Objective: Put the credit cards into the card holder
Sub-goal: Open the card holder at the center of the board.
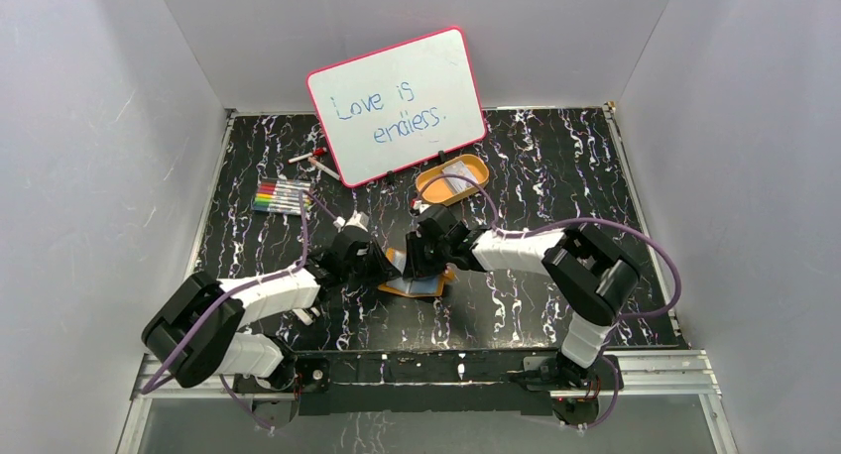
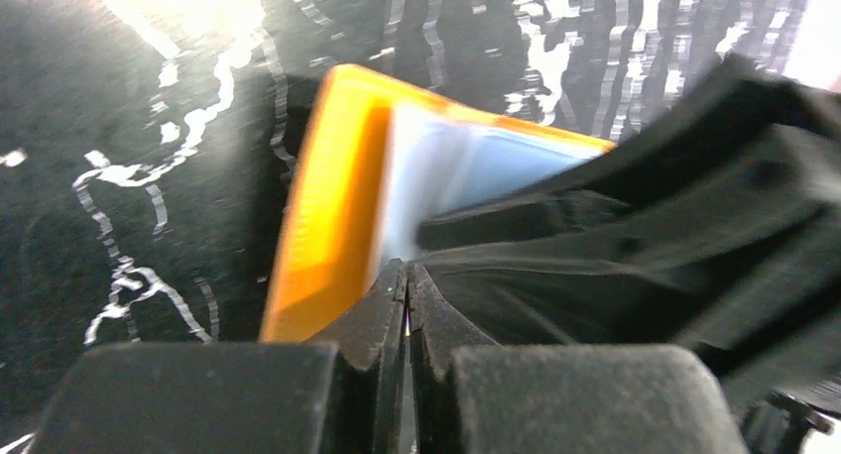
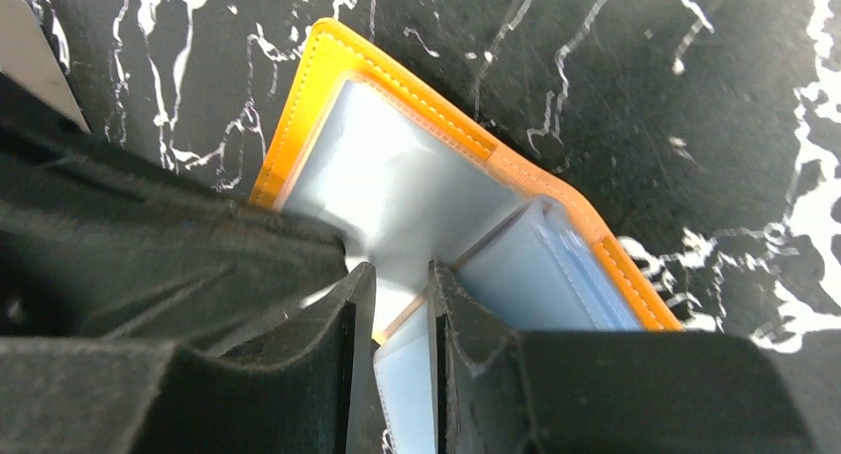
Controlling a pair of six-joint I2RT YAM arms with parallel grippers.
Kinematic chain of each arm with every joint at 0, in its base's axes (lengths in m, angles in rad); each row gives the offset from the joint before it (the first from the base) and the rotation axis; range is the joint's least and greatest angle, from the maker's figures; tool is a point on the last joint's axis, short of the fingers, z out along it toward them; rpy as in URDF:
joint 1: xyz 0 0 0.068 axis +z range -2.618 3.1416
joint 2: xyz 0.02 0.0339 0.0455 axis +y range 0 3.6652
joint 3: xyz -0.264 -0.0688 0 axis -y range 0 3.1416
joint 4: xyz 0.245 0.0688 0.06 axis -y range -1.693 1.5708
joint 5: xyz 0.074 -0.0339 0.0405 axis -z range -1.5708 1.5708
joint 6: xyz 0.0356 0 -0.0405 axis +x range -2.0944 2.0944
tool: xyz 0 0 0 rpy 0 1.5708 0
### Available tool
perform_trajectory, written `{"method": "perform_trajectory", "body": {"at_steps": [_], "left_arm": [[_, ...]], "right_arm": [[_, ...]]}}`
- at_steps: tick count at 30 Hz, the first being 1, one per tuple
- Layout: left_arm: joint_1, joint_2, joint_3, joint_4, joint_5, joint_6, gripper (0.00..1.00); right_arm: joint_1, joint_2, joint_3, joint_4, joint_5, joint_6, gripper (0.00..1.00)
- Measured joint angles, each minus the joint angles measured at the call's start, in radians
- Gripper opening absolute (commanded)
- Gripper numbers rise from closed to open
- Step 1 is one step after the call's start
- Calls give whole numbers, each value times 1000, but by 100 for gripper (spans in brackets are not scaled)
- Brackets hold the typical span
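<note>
The card holder (image 1: 419, 283) lies open on the black marbled table, orange-edged with clear sleeves (image 3: 397, 191) facing up. Pale blue shows through the sleeves (image 3: 540, 276); I cannot tell card from plastic there. My left gripper (image 2: 407, 271) is shut, fingertips pressed together at the holder's near edge (image 2: 327, 226), with nothing visible between them. My right gripper (image 3: 402, 276) stands over the sleeves from the other side. Its jaws are apart, and one sleeve leaf (image 3: 407, 385) stands between them against the right finger. A whitish-grey credit card (image 1: 459, 169) lies in the orange tray.
The orange oval tray (image 1: 436, 188) sits behind the holder. A pink-framed whiteboard (image 1: 397, 105) leans at the back, with pens (image 1: 309, 158) beside it. Several coloured markers (image 1: 281, 196) lie at the left. Grey walls enclose the table on three sides.
</note>
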State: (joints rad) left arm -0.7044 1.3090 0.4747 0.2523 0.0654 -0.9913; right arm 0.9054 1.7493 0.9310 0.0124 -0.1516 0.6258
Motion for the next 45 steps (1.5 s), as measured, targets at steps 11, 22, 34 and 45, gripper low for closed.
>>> {"method": "perform_trajectory", "body": {"at_steps": [11,22,34,45], "left_arm": [[0,46,-34,-11,-55,-19,0],[0,82,-33,50,-45,-14,0],[-1,0,-96,38,-16,-23,0],[-1,-192,-133,-120,-60,-42,0]], "right_arm": [[-16,-182,-116,-82,83,-6,47],[-40,-243,-156,-152,144,-5,50],[-100,-174,-113,-134,117,-97,46],[-101,-24,56,-142,85,-251,46]]}}
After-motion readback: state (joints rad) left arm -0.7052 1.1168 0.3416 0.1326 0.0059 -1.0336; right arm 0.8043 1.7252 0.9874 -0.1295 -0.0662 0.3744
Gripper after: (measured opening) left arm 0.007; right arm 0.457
